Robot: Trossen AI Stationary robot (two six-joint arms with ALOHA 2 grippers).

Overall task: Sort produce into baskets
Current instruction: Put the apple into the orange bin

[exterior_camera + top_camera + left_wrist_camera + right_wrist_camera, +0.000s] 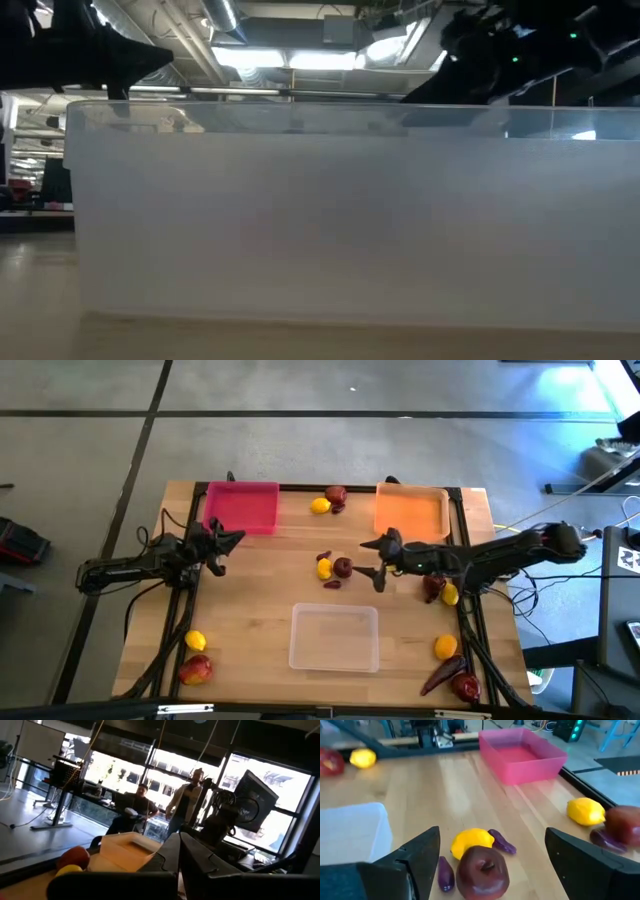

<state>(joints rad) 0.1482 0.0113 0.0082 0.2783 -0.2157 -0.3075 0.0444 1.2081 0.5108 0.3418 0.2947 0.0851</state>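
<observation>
The right gripper point(377, 560) hovers over mid-table with its fingers point(420, 855) spread wide, clamped on nothing. Just at its 9 o'clock in the high view lies a dark red apple point(482, 872), between the spread fingers in the wrist view. A yellow lemon point(471, 842) touches the apple's far side, with small purple pods point(502, 842) beside them.

The orange basket point(411, 512) sits at 1 o'clock of the gripper, the clear basket point(334, 637) at 7 o'clock and the pink basket point(241, 507) at 10 o'clock.

The left gripper point(225, 550) waits with fingers together, empty, just at the pink basket's 7 o'clock corner.
</observation>
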